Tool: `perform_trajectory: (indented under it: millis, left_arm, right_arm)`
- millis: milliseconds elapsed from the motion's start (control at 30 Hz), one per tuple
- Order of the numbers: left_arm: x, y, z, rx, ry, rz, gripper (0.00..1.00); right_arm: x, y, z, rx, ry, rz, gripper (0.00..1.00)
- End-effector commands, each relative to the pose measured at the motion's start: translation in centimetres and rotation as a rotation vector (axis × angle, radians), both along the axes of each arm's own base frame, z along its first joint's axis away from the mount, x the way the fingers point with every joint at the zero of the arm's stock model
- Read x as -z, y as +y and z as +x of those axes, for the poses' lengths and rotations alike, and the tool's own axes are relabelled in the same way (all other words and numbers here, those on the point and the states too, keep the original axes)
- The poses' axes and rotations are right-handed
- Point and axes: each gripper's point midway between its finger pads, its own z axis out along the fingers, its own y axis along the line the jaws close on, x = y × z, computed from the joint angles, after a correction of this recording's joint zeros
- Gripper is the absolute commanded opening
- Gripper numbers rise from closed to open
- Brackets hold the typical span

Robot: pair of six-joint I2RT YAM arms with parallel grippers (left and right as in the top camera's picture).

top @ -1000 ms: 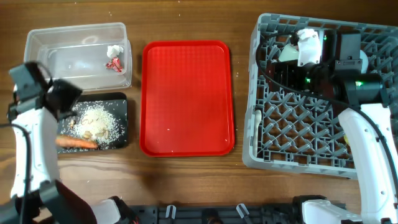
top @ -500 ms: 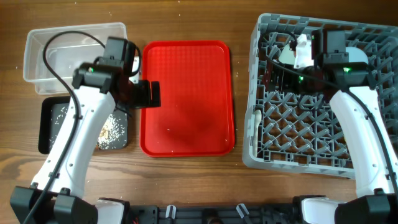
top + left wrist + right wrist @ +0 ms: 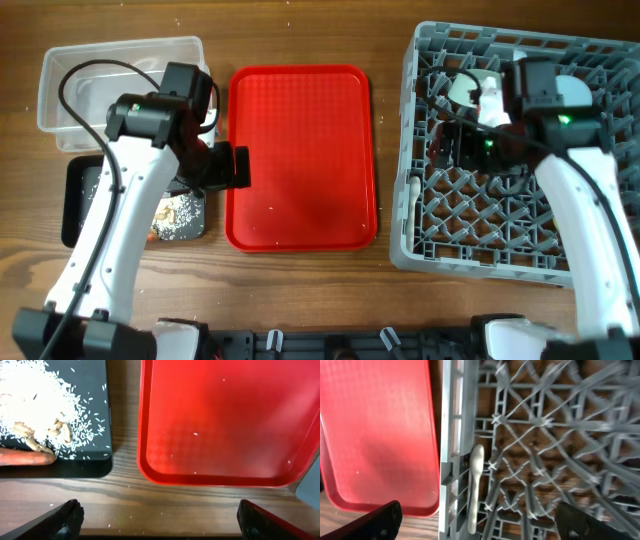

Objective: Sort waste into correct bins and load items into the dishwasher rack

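We look down on a wooden counter (image 3: 300, 285). A clear plastic tub (image 3: 110, 60) and a black tray (image 3: 97, 464) sit at 9 o'clock, a flat red tray (image 3: 225, 420) is in the middle, and the grey dishwasher rack (image 3: 454, 435) is at 3 o'clock.

The left jaws are spread wide and hold nothing. They hover over the strip of counter between the black tray and the red tray. The orange carrot (image 3: 22, 456) lies in the black tray at about 10 o'clock from them in the left wrist view. Its long axis runs from 3 to 9, just below the heap of rice scraps (image 3: 30, 395). A few loose grains dot the red tray and the counter. We cannot see the wrapper, because the left arm covers that end of the tub.

The right jaws are also spread wide and empty, and they hover above the rack's left side. The white spoon (image 3: 475, 485) lies in the rack against its left wall, just below the centre of the right wrist view. Its long axis runs from 12 to 6.

We judge that the left arm is nearer the waste and the right arm nearer the spoon.
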Motion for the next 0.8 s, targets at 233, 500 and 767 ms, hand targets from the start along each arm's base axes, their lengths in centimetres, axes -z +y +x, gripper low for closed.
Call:
perform_trajectory:
  millis: [233,500,767]
  left_arm:
    - [-5.4,1.8,-5.0,-0.109,-0.680,-0.112,1.00]
    - [-7.2,2.3,-7.7,-0.133,-0.818,-0.148,1.00]
    - [-6.3,2.4,-8.4,-0.133,-0.770,-0.137,1.00]
  right_arm:
    - [-5.1,-2.0,-6.4,0.073,-0.543,-0.042,1.00]
    - [-4.0,-2.1,-8.2,0.072,-0.529,-0.043,1.00]
    - [-3.8,-2.1,-8.1,0.072,-0.520,-0.044,1.00]
